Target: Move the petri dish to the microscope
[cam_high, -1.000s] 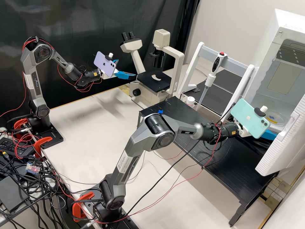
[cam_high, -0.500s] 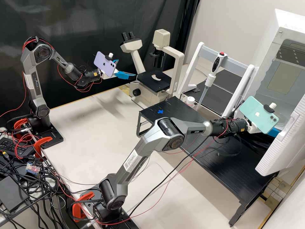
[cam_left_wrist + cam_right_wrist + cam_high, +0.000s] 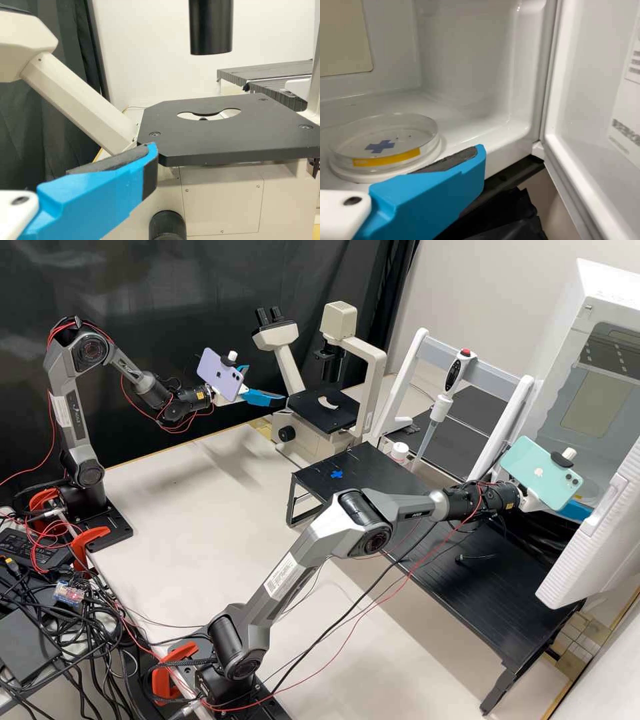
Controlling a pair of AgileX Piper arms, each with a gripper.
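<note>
Right pincer (image 3: pixel 478 156) sits spread beside the dish (image 3: pixel 381 146), probably for a side grip. Left pincer (image 3: pixel 267 383), spread too, flanks the microscope (image 3: pixel 319 417).

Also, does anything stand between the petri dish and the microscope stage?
Yes: in the high view, the white rack holding the pipette stands between the cabinet, where the petri dish sits, and the microscope stage.

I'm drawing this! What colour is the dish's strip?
The strip is yellow, clearest in the right wrist view.

Petri dish (image 3: pixel 385 142) is glossy clr plastic, microscope stage (image 3: pixel 225 137) smooth matt mtl.
</note>
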